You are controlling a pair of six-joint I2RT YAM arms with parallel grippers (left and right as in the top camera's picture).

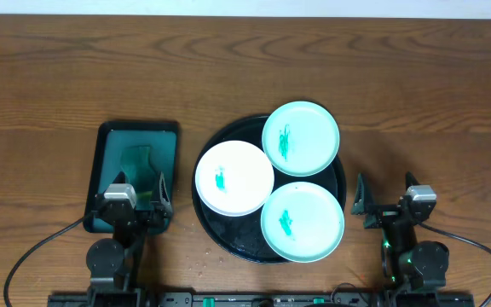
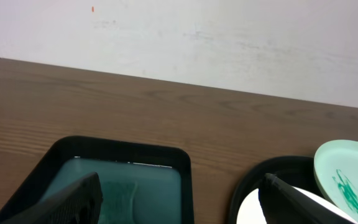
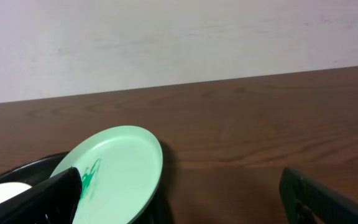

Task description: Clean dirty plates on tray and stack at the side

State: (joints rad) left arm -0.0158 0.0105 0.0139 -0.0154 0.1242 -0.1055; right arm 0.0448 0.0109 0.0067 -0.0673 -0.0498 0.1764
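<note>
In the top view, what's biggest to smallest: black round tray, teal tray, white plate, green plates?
1. black round tray
2. teal tray
3. white plate and both green plates, which look about alike

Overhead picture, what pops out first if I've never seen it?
Three small plates with green smears fill the round black tray mid-table: the white plate on the left, the far mint plate and the near mint plate on the right. A dark teal tray lies to its left.
</note>
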